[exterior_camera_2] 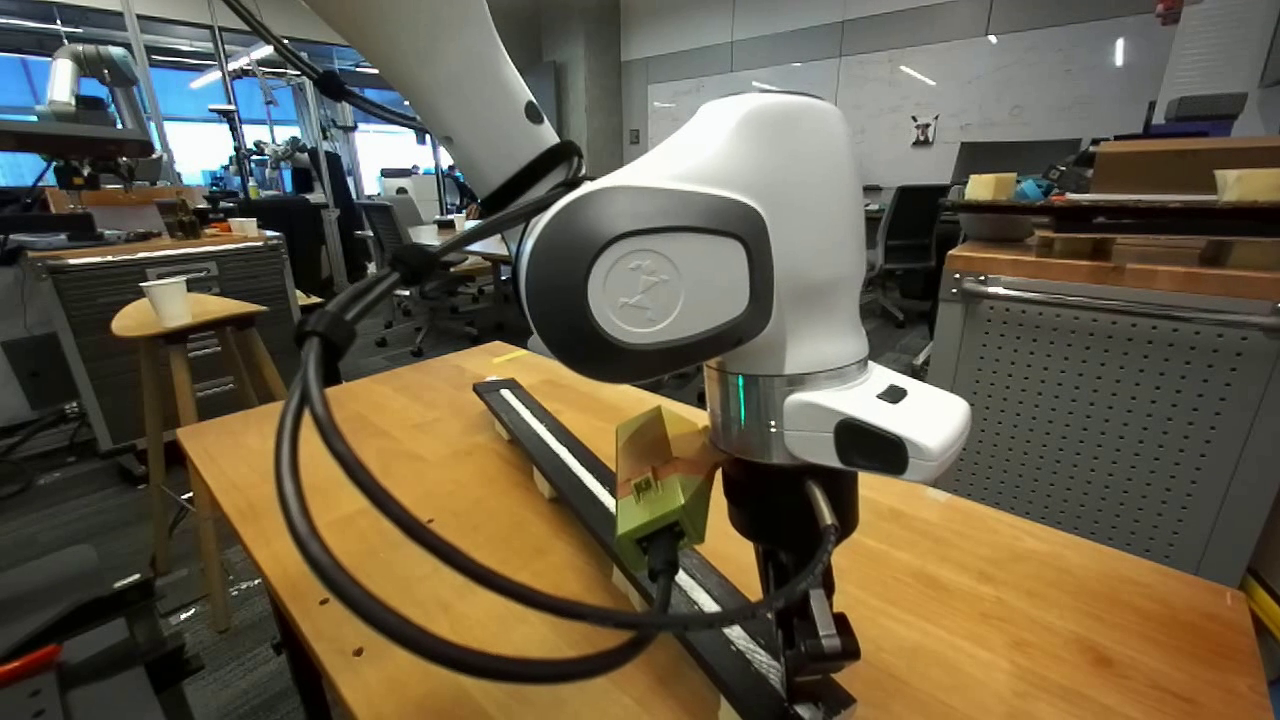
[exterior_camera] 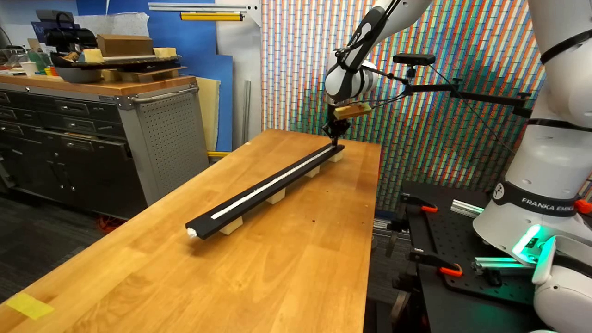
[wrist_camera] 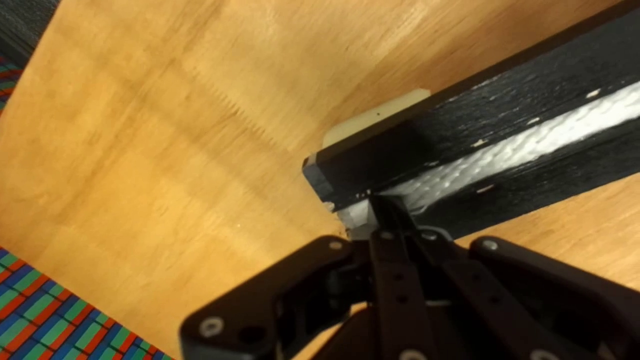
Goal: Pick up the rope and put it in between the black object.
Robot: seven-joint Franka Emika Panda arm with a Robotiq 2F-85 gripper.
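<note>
I have the gripper pointing down at one end of the black object, its jaws together and the tips right at the groove, though from here I can't tell whether they press on the rope. The white rope lies lengthwise in that groove, running along most of the black object, which itself is propped on pale blocks on the wooden table

The rope is white, the bar black, the table honey-brown, the backdrop multicolour-striped.
</note>
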